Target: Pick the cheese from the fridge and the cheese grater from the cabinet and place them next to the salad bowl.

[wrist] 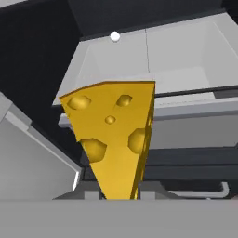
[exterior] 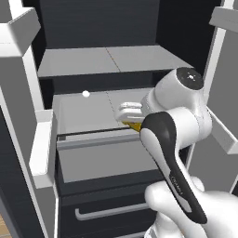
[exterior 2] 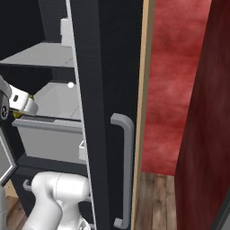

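Gripping the cheese (wrist: 114, 135) by its narrow tip, the end effector (exterior: 131, 117) holds it just over the fridge (exterior: 93, 60) drawer; the wedge could pivot loose or clip the drawer's front rim.

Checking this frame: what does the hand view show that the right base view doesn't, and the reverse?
Hand view alone: the cheese face-on, a holed wedge clamped at its narrow end by the gripper. Right base view alone: the fridge door's long grey handle, a red wall and wood floor. Shared: the fridge drawer and a small white ball.
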Motion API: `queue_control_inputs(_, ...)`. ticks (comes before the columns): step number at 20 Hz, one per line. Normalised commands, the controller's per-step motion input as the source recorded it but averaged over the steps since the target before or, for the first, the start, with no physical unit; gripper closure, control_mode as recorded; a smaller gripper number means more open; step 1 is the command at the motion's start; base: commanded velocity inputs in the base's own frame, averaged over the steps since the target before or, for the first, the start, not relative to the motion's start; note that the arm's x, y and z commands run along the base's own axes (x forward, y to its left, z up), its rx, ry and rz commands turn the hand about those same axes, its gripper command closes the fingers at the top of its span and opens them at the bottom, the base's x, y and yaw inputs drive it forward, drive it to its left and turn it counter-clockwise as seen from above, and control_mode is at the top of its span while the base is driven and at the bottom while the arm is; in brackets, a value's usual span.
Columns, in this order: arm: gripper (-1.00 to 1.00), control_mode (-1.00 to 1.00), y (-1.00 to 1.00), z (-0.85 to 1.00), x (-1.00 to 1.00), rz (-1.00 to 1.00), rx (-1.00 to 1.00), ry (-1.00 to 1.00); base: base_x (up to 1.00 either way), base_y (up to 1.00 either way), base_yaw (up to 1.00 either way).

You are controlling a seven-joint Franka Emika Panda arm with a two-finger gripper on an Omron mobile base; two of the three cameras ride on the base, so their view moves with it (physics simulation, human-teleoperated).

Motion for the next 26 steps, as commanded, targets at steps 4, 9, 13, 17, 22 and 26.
queue_control_inputs(4, 1.0, -1.0, -0.12, -0.49, -0.47, -0.05, 0.0, 0.08, 0.0, 0.0, 0.0)
queue_control_inputs(9, 1.0, -1.0, -0.24, -0.36, -0.22, 0.0, 0.02, 0.05, 0.0, 0.0, 0.0)
queue_control_inputs(13, 1.0, -1.0, -0.11, -0.23, -0.12, 0.0, 0.0, 0.0, 0.0, 0.0, 0.0)
queue_control_inputs(17, 1.0, -1.0, 0.0, -0.02, -0.03, 0.0, -0.01, 0.0, 0.0, 0.0, 0.0)
queue_control_inputs(22, 1.0, -1.0, 0.0, 0.0, 0.0, 0.0, 0.0, 0.0, 0.0, 0.0, 0.0)
queue_control_inputs(26, 1.0, -1.0, 0.0, 0.0, 0.0, 0.0, 0.0, 0.0, 0.0, 0.0, 0.0)
